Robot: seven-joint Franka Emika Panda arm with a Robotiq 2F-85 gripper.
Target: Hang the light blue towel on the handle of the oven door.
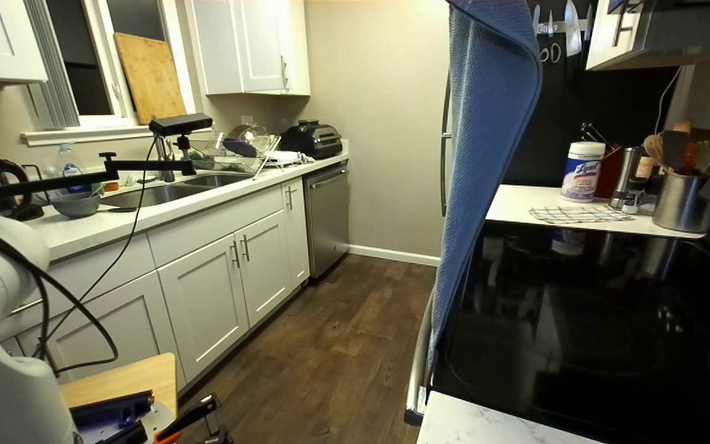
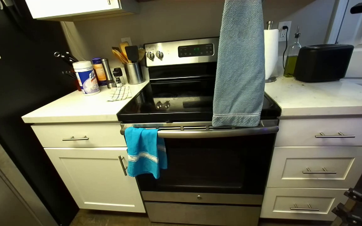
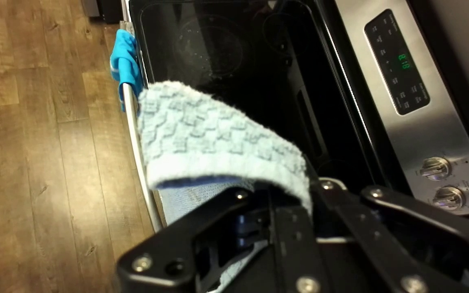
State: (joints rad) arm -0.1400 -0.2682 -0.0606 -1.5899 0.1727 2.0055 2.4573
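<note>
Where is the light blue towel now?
The light blue towel hangs from the gripper, right of centre in an exterior view, in front of the stove top, ending near the oven door handle.

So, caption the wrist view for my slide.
Gripper clamped on light blue towel; bright blue cloth hanging on the oven handle.

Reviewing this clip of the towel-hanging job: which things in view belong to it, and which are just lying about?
Part of the job:
light blue towel
gripper, closed on that towel
oven door handle

Just around:
bright blue cloth, hanging on the same handle
wipes tub
utensil pot
checked cloth
black toaster
</note>
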